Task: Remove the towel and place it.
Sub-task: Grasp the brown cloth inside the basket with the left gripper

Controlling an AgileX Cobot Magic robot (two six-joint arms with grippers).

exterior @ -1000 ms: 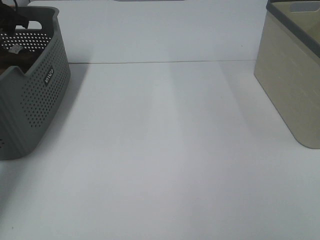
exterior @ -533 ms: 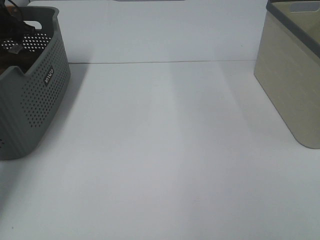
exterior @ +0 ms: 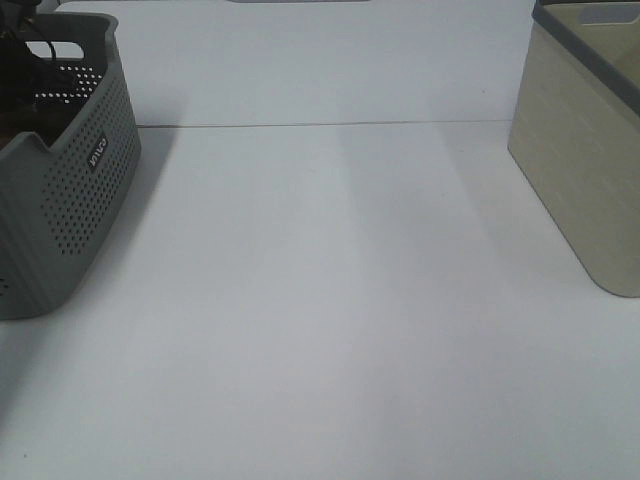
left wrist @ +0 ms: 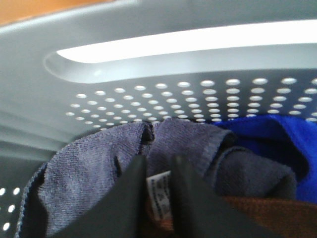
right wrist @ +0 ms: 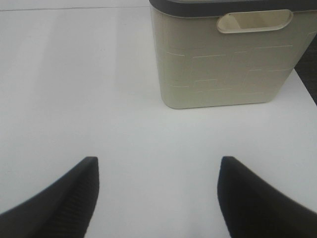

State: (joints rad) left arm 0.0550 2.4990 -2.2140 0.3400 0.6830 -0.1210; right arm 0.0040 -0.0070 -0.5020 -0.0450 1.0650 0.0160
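The brown towel (left wrist: 257,218) lies in the grey basket (left wrist: 148,99) beside a grey cloth (left wrist: 89,168) and a blue cloth (left wrist: 267,134), its white tag (left wrist: 158,196) pinched in the left tool (left wrist: 158,168), so the grasp seems made and the next move calls for a slow lift over the rim, while the right tool (right wrist: 158,198) hangs wide open above the counter (right wrist: 74,74).

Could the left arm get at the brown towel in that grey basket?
Probably yes. The left end effector is inside the basket, fingers either side of the white tag, with the towel lying uncovered right beside it.
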